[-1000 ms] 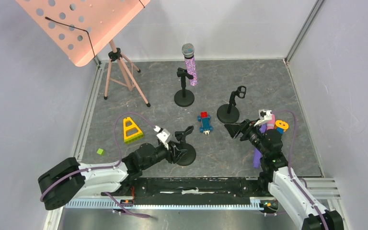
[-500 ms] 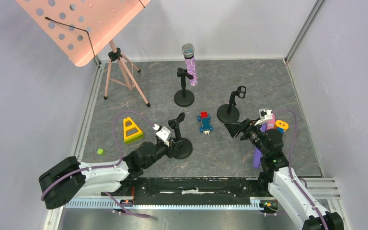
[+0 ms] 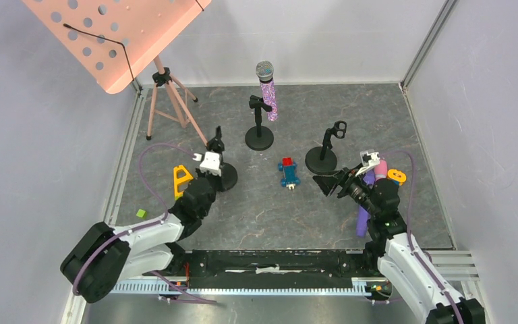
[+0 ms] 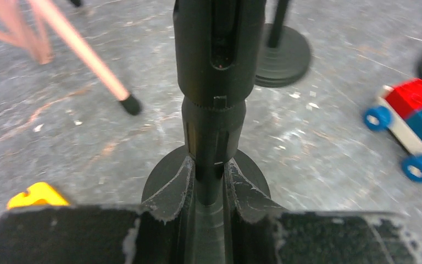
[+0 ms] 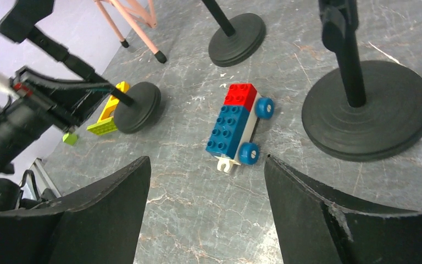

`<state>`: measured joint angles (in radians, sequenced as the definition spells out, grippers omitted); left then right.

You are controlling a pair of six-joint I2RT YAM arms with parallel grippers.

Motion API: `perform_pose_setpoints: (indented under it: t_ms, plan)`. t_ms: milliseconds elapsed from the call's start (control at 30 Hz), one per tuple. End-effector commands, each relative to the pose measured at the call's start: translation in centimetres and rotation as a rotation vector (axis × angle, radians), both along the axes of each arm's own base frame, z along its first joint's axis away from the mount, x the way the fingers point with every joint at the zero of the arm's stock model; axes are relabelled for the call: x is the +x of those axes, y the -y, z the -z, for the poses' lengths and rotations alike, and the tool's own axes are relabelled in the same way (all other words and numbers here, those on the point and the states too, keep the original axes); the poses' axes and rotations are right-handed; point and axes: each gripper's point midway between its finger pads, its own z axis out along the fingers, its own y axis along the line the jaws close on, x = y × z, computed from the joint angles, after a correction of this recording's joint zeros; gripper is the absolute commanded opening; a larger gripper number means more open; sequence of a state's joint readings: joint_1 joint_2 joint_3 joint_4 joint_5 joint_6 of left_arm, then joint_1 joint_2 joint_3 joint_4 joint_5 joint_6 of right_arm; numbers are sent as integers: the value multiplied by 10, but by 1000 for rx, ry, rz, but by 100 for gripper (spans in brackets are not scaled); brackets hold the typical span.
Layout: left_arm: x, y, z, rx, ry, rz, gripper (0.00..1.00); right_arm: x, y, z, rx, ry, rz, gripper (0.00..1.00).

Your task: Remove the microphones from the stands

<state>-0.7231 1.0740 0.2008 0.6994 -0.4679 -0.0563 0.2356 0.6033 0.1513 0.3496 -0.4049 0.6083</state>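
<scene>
Shifted left: stand (image 3: 229,177), left pincer (image 4: 209,168) clamping it | right pincer (image 5: 206,162) wide | stands 3, microphone (image 3: 268,91) 1

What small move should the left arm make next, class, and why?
Probably open the left claw and let go of the empty stand, once its base is down. The claw is clamped on that stand's stem, which carries no microphone. The purple microphone sits in the far stand, untouched. Releasing would free the arm to reach it.
</scene>
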Motion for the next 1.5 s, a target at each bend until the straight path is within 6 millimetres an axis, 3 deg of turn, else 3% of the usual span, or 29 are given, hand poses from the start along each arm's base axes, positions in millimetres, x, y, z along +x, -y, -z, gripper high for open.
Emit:
perform_pose_setpoints:
  t_ms: [0,167,300,467,567,633,733,867,967,1067,1167,1267,1400,1467]
  plan:
    - [37,-21,-43,-140,93,-99,2,-2,-7,-33,-61,117,-72,81]
    - [68,-36,-36,-131,90,-153,2,-3,-7,-37,-71,130,-77,81]
    - [80,-45,-31,-171,75,-193,2,-3,-8,-37,-85,129,-88,81]
    - [77,-51,-10,-181,-2,-233,18,-5,-10,-34,-99,122,-115,82]
    - [65,-55,-5,-204,-26,-241,38,-4,-10,-32,-105,115,-114,82]
    - [54,-55,-6,-219,-33,-218,36,-3,-10,-32,-103,114,-112,82]
    - [43,-50,-11,-222,-41,-166,57,-3,-11,-32,-90,113,-111,82]
    - [27,-50,-21,-223,-65,-130,62,-4,-13,-35,-78,118,-117,82]
    - [10,-45,-28,-285,-70,-86,85,-5,-12,-36,-75,124,-114,82]
    - [-11,-37,-41,-378,-47,-8,99,-6,-12,-36,-70,128,-112,82]
    - [-34,-21,-59,-492,-21,117,100,-6,-13,-36,-70,130,-114,83]
    - [-61,4,-91,-611,58,329,100,-6,-12,-35,-66,130,-110,84]
    - [-91,36,-129,-627,104,610,100,-6,-14,-37,-39,136,-110,86]
    - [-92,48,-137,-604,68,678,100,-7,-15,-38,-29,139,-115,86]
